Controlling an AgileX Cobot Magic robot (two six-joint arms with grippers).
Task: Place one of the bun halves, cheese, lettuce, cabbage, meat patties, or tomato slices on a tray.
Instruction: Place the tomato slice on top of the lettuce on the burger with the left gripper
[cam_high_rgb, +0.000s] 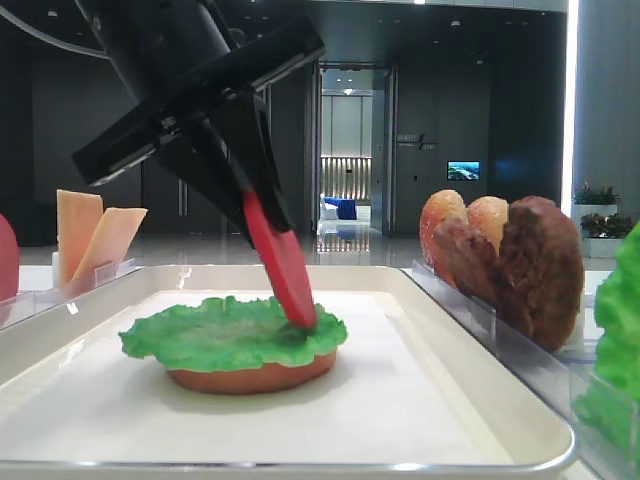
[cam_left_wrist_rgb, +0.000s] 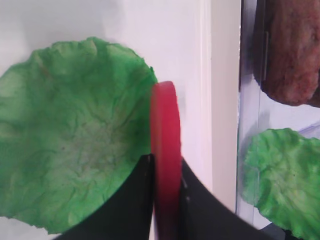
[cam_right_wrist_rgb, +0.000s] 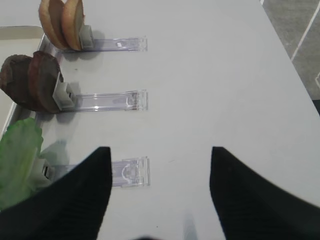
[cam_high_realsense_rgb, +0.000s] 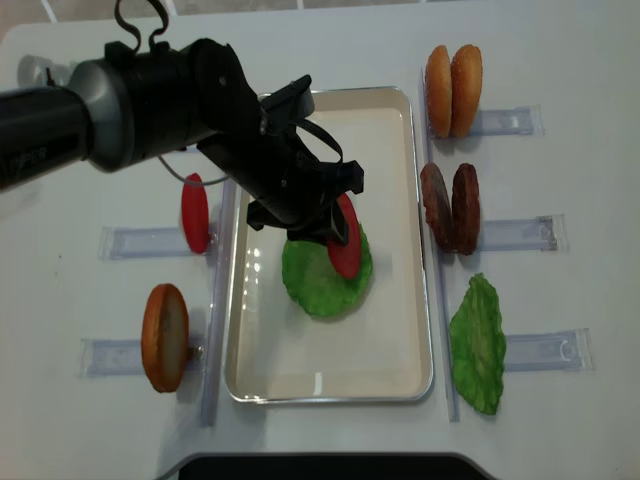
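Left hand (cam_high_rgb: 270, 235) holds tomato slice (cam_high_rgb: 283, 265) edge-down on lettuce (cam_high_rgb: 232, 333).

The cream-white tray (cam_high_realsense_rgb: 330, 385) lies in the middle of the worktop (cam_high_realsense_rgb: 560, 420), long side running near to far. On it a tan bun half (cam_high_rgb: 250, 378) lies flat, topped by a frilly green lettuce (cam_high_realsense_rgb: 320, 280) leaf. A red tomato slice (cam_high_realsense_rgb: 345, 240) stands tilted on edge, its lower rim touching the right side of that leaf. To the right of the tray stand two bun halves (cam_high_realsense_rgb: 452, 88) far back, two dark brown meat patties (cam_high_realsense_rgb: 450, 207) nearer, and a second lettuce leaf (cam_high_realsense_rgb: 478, 343) nearest. To the left stand another tomato slice (cam_high_realsense_rgb: 194, 212) and, nearer, a bun half (cam_high_realsense_rgb: 165, 336). Pale cheese slices (cam_high_rgb: 90, 232) stand upright on the left.
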